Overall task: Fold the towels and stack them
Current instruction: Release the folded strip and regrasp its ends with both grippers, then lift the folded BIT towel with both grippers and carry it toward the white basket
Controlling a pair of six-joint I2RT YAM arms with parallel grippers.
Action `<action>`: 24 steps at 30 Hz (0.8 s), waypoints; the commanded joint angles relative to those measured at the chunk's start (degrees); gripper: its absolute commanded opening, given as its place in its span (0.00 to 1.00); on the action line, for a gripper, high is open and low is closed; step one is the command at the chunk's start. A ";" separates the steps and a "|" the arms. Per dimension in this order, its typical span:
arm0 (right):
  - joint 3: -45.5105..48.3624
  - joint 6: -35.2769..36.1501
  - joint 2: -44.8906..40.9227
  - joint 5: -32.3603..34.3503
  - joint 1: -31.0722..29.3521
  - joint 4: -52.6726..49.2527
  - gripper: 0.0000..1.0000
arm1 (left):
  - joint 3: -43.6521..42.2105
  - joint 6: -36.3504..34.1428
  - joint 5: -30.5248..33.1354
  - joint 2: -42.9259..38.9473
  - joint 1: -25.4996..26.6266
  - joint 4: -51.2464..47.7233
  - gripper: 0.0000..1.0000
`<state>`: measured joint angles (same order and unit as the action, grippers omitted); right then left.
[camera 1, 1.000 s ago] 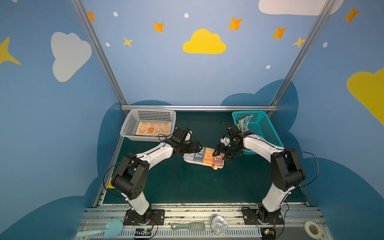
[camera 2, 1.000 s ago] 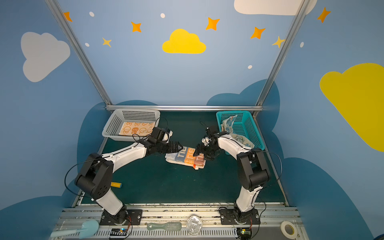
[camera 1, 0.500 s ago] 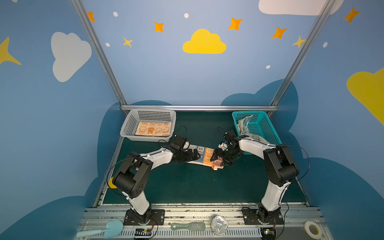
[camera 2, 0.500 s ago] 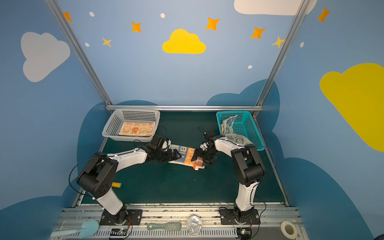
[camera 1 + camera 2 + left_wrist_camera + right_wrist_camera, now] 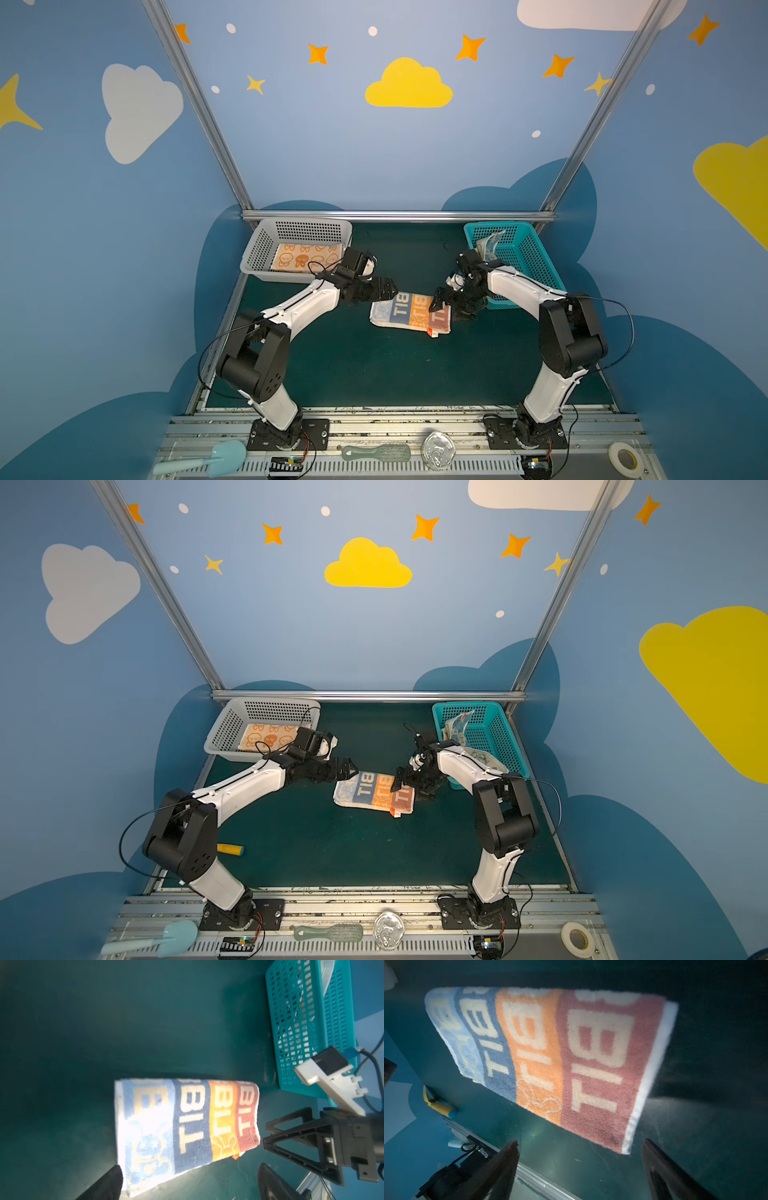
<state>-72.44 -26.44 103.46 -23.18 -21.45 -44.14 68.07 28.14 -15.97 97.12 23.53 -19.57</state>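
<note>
Left gripper (image 5: 390,288) and right gripper (image 5: 437,300) have drawn back, spread, leaving striped towel (image 5: 409,312) folded flat.

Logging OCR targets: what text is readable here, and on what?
"BIT": lettered towel, on dark blue, orange and pink stripes; letter above cut by the fold.
"B": its light blue stripe; rest washed out.
Too small to read: orange tag at its corner.

grey basket (image 5: 259,249), teal basket (image 5: 538,266), tape roll (image 5: 613,455)
</note>
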 commanded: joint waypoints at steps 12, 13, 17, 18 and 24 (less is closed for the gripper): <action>0.23 1.02 5.67 0.53 0.46 0.87 0.92 | 5.14 -4.68 -7.72 14.10 -1.82 -8.97 0.98; 0.34 0.74 5.87 0.42 0.38 1.26 0.92 | 5.14 -4.82 -7.69 14.42 -1.65 -9.20 0.98; 0.32 -0.34 7.13 -1.25 -0.31 2.95 0.92 | 4.88 -5.38 -7.13 15.49 -0.48 -9.65 0.96; 0.12 -0.65 7.48 -1.42 -0.51 3.22 0.92 | 4.80 -5.42 -7.28 15.75 -0.14 -9.65 0.95; -0.68 -2.55 9.46 -2.72 -2.40 4.90 0.92 | 4.63 -6.72 -4.93 17.02 1.55 -10.34 0.79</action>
<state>-73.12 -27.75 110.00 -24.36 -22.74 -41.21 72.90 22.55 -21.69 111.74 24.29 -27.11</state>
